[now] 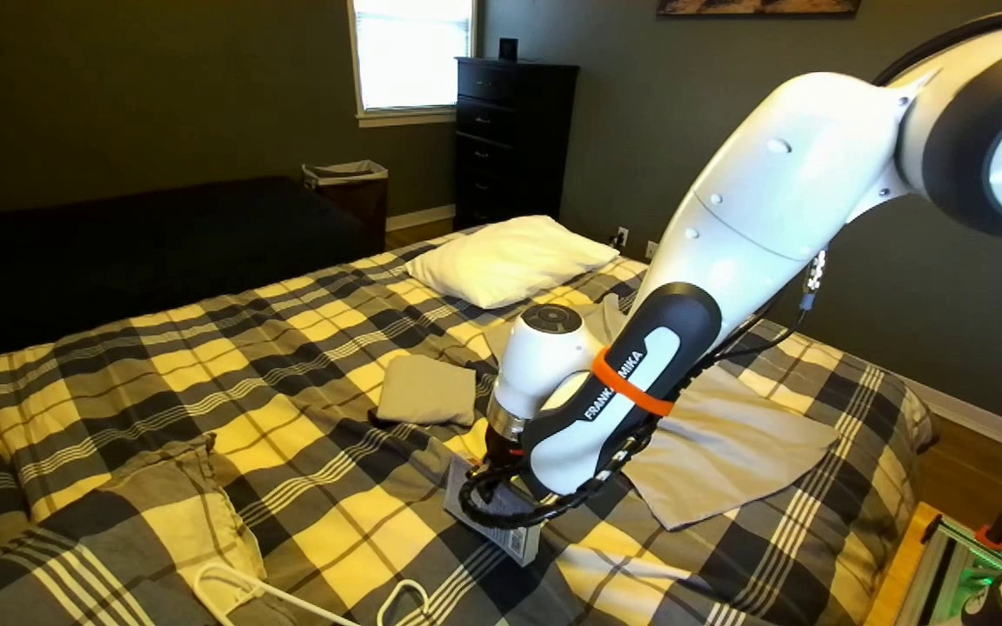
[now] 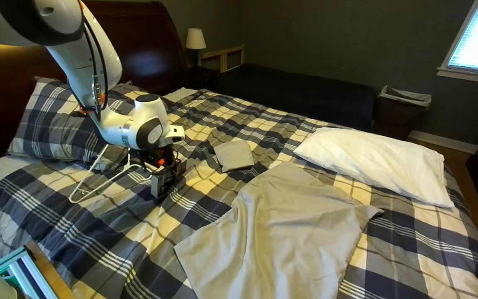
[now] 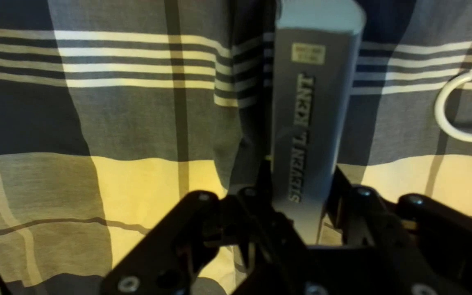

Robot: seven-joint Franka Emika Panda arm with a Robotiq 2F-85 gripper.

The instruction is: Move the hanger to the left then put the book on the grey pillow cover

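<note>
My gripper (image 3: 303, 184) is shut on the book (image 3: 312, 119), one finger against each cover. The grey spine, lettered "STEVEN L. KENT", faces the wrist camera. The book also shows below the gripper in both exterior views (image 1: 514, 530) (image 2: 162, 182). It is on edge, at or just above the bed; I cannot tell whether it touches. The white hanger (image 1: 310, 605) (image 2: 73, 200) lies beside it, toward the plaid pillows; its hook (image 3: 439, 108) shows right of the book in the wrist view. The grey pillow cover (image 2: 288, 232) lies wrinkled on the bed, partly behind the arm in an exterior view (image 1: 727, 452).
A tan folded square cloth (image 2: 235, 155) lies on the plaid bedspread, between the book and the plump white pillow (image 2: 371, 162). Plaid pillows (image 2: 56, 120) lean against the dark headboard (image 2: 143, 50). The robot's base stands at the bed's edge.
</note>
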